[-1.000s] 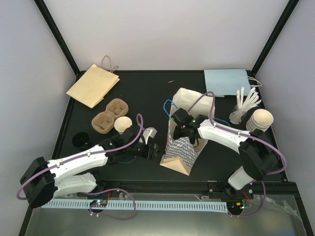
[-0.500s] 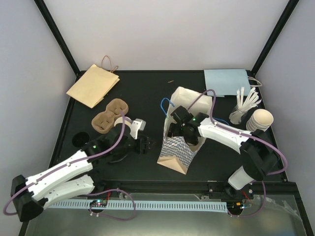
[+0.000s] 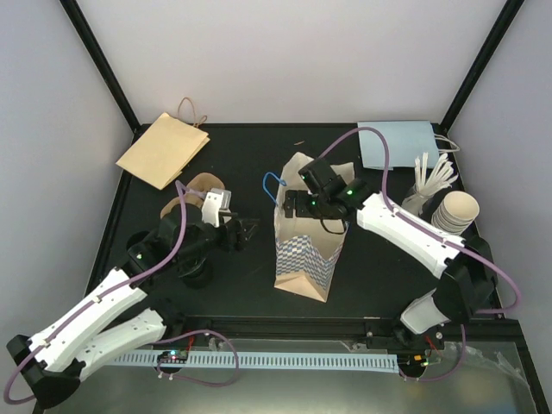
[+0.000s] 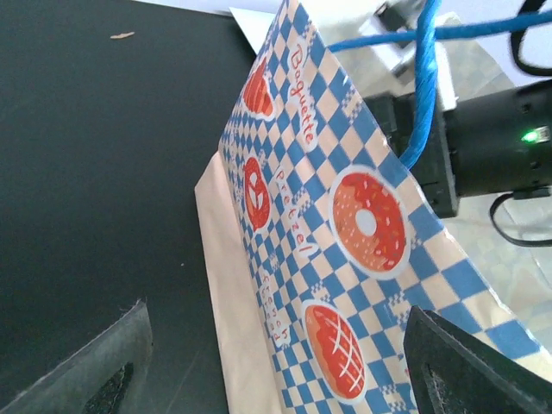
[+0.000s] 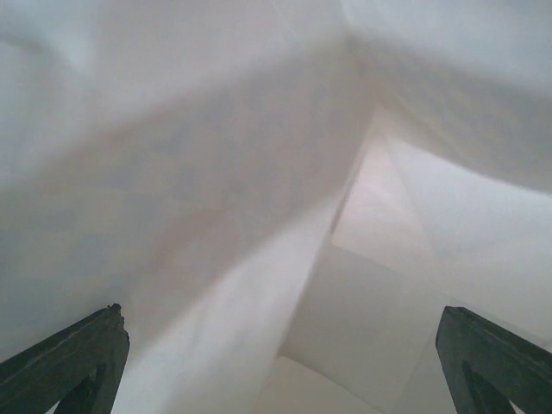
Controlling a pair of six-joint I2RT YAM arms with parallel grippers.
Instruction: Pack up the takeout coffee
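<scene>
A paper bag (image 3: 302, 254) with blue checks and doughnut prints stands upright at the table's middle, its mouth open and a blue handle (image 3: 274, 183) at its left rim. My right gripper (image 3: 300, 203) is open and reaches into the bag's mouth; in the right wrist view only the bag's white inside (image 5: 259, 172) shows between the spread fingertips (image 5: 78, 362). My left gripper (image 3: 247, 231) is open and empty, a little to the left of the bag, facing its printed side (image 4: 345, 233). A brown cup carrier (image 3: 195, 186) lies behind the left arm, partly hidden.
A stack of paper cups (image 3: 454, 210) and a holder of white stirrers (image 3: 431, 178) stand at the right edge. A flat blue bag (image 3: 397, 142) lies at the back right, a flat brown bag (image 3: 164, 148) at the back left.
My right gripper has opened and risen to the bag's mouth. The bag has shifted left and stands more upright. My left arm has drawn back left, opening wider, and now covers the lone cup.
</scene>
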